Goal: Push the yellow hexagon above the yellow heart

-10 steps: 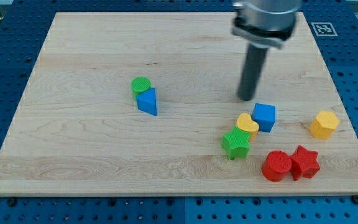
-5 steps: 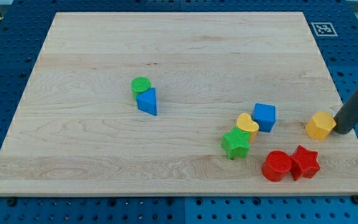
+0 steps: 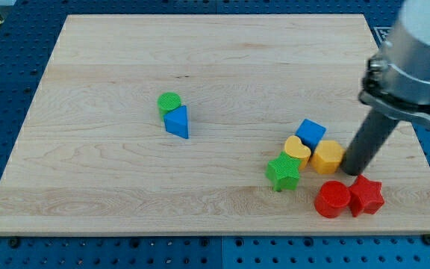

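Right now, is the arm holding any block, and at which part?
Nothing is held. My tip only pushes: it stands against the right side of the yellow hexagon, which touches the yellow heart.

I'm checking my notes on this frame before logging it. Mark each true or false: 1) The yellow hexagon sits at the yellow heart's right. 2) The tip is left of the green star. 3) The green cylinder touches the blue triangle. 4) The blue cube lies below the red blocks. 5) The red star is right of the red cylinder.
1) True: the yellow hexagon touches the yellow heart on the view's right.
2) False: my tip is right of the hexagon, far from the green star.
3) True: green cylinder, blue triangle.
4) False: the blue cube lies above them.
5) True: red star, red cylinder.
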`<act>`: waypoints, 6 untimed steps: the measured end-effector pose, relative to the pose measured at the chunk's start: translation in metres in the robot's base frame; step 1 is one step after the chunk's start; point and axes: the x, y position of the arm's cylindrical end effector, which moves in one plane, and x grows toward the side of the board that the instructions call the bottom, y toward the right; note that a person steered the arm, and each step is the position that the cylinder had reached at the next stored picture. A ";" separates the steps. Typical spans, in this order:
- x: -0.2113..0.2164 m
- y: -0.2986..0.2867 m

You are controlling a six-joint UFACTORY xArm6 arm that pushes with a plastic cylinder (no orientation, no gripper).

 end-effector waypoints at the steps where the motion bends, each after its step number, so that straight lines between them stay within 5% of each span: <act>1: -0.002 -0.006; 6: -0.112 -0.074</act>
